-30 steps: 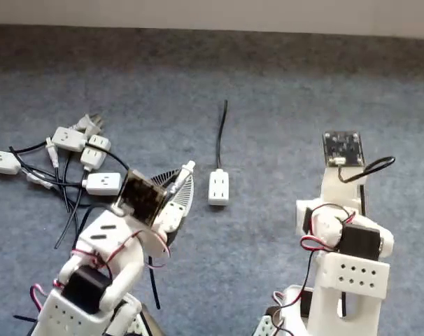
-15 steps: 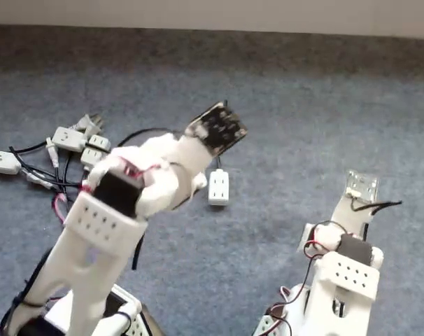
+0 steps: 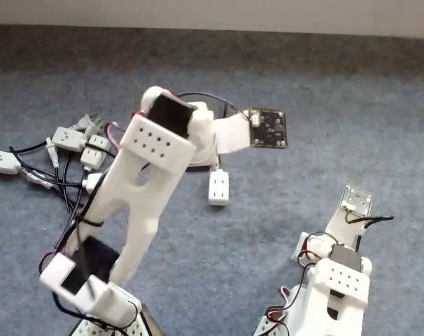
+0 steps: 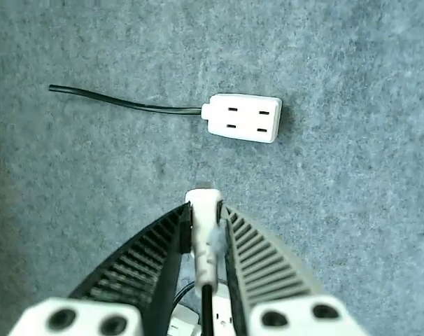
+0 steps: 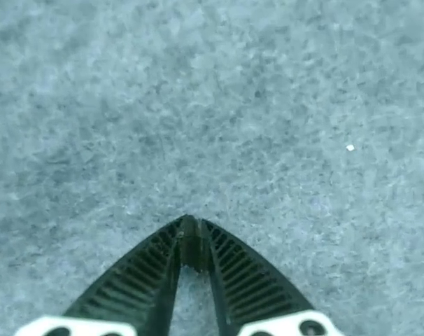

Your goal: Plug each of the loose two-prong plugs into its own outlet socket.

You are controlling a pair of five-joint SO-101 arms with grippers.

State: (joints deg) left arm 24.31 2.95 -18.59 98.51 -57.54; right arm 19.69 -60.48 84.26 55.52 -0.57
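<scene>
- The left arm [image 3: 150, 157] has swung up and forward across the grey-carpeted worktop [image 3: 324, 91]. A second ago it was further back and more to the left. Now its wrist reaches over the far end of the lone outlet socket [image 3: 218, 187].
- The left gripper [image 4: 205, 208] has its jaws closed tight on a white two-prong plug [image 4: 205, 241], as it did a second ago. The plug's tip pokes out just past the jaws, and its black lead trails back between them.
- In the left wrist view the outlet socket [image 4: 242, 117] lies flat on the carpet ahead of the plug, well apart from it, with its slots facing up. Its black cord [image 4: 121, 101] runs off to one side. The socket has not shifted.
- The right arm [image 3: 338, 276] has drawn back and sits lower than a second ago.
- The right gripper [image 5: 191, 225] has its jaws closed on nothing, above bare carpet.
- The tangle of spare plugs and sockets [image 3: 79, 148] at the far left lies as before.
</scene>
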